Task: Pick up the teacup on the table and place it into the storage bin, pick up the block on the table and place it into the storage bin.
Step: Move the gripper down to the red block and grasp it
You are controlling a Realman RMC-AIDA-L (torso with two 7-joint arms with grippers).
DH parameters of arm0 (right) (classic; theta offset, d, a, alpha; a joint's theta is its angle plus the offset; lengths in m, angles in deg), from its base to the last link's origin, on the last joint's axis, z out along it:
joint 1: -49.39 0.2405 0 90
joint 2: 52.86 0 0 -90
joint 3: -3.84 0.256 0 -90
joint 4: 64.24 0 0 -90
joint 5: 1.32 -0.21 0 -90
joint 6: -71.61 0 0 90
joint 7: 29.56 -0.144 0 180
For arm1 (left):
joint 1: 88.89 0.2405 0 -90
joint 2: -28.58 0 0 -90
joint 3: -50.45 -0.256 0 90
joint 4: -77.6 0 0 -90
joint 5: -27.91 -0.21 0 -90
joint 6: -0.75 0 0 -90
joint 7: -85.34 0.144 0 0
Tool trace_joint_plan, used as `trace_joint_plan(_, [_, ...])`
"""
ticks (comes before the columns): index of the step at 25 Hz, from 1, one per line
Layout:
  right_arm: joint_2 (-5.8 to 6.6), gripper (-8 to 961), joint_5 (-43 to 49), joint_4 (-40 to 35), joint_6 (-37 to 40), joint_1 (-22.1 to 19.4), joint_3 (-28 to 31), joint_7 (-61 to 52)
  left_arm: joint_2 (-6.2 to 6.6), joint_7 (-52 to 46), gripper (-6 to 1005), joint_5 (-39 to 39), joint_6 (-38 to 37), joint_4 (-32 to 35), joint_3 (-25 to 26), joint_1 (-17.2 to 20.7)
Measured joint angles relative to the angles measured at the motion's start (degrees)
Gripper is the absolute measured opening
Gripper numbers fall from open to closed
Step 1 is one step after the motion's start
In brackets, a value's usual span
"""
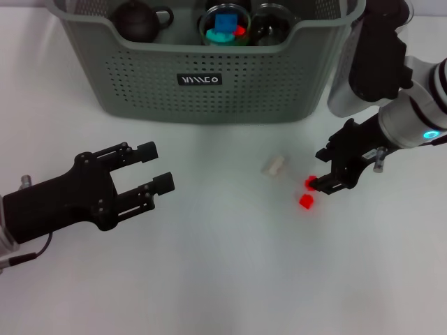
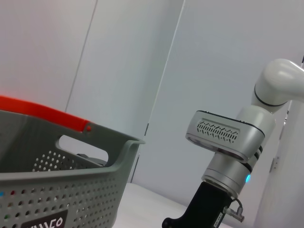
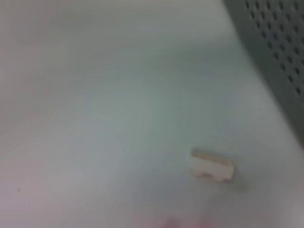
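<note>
Blocks are what I see in front of the storage bin: a red block lies on the white table, and a second red piece sits right at the fingertips of my right tool, though I cannot tell whether the tool is closed on it or only touching. A pale cream block lies on the table just to the left of it, apart from the fingers; the right wrist camera shows it too, near the bin wall. My left tool hovers wide over the table, holding nothing. A dark teapot and a cup with blue and red pieces sit inside the bin.
</note>
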Motion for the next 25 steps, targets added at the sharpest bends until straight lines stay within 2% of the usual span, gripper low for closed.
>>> trace_joint_plan(15, [-0.02,578,-7.5,8.3,-2.7,2.2,-0.3,2.6,-0.18,0.1,616,-0.2,0.4,0.0,0.0,0.2])
trace_joint_plan(25, [0.50,574,-7.0,7.6,-1.5,2.1,-0.2,0.9,-0.17,0.2,615,-0.2,0.7,0.0,0.0,0.5])
